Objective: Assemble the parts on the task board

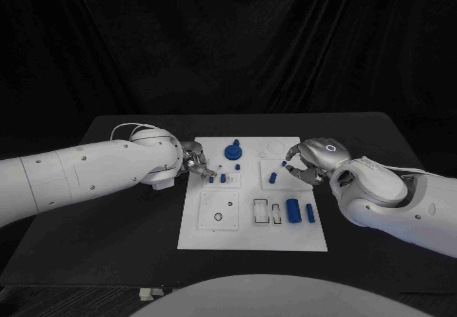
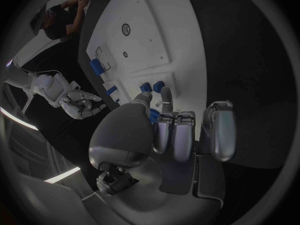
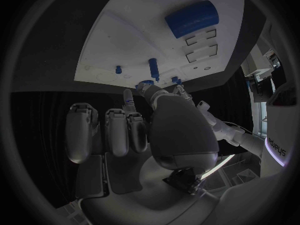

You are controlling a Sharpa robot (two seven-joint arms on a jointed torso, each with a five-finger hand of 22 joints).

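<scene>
Task board (image 1: 252,228) is a flat white plate centred on the matte black table (image 1: 114,224), with bare table on both sides and along the near edge. Board surface is smooth, with square inset panels and rectangular slots. Parts are small blue plastic pieces: a tall round knob (image 1: 233,152) near the far edge, a short peg (image 1: 273,177) right of centre, a fat cylinder (image 1: 293,211) with a thin rod (image 1: 310,212) just beside it in the near-right area, and small pegs (image 1: 223,177) near the left edge. Left hand (image 1: 197,163) sits over the board's left edge, fingers curled in with tips by the small pegs; cannot tell if it grips one. Right hand (image 1: 306,160) is over the far-right corner, fingers curled, thumb and finger close together; hold unclear.
</scene>
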